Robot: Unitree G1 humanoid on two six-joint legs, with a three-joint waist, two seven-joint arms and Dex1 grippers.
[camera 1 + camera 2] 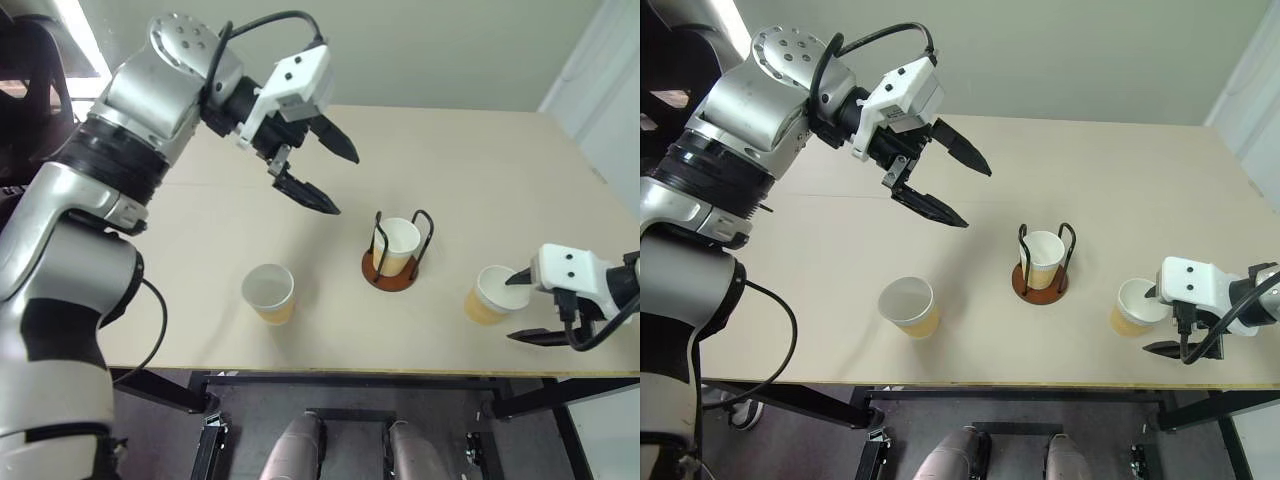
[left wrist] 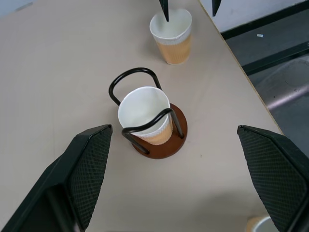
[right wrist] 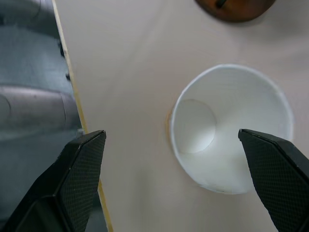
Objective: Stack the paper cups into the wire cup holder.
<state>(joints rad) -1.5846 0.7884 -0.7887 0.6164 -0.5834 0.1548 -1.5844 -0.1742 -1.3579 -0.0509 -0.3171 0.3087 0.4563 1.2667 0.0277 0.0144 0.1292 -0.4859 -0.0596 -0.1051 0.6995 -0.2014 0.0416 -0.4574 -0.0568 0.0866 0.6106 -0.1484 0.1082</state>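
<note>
1. Here, the right tool (image 1: pixel 527 307) is partly cut off at the picture's edge, fingers spread around one paper cup (image 1: pixel 488 294).
2. Another yellow cup (image 1: pixel 397 245) stands in the wire cup holder (image 1: pixel 390 268) mid-worktop (image 1: pixel 180 260).
3. The third cup (image 1: pixel 269 293) stands alone.
4. The left tool (image 1: pixel 325 172) hangs spread, empty.

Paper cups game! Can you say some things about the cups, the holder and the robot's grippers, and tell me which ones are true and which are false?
1. One paper cup sits in the wire cup holder. True.
2. The left gripper holds a cup. False: it is open and empty, up above the table.
3. The right gripper is open beside the cup on the right. True.
4. The cup on the left is lying on its side. False: it stands upright.
5. Three cups are stacked in the holder. False: two stand loose on the table.
</note>
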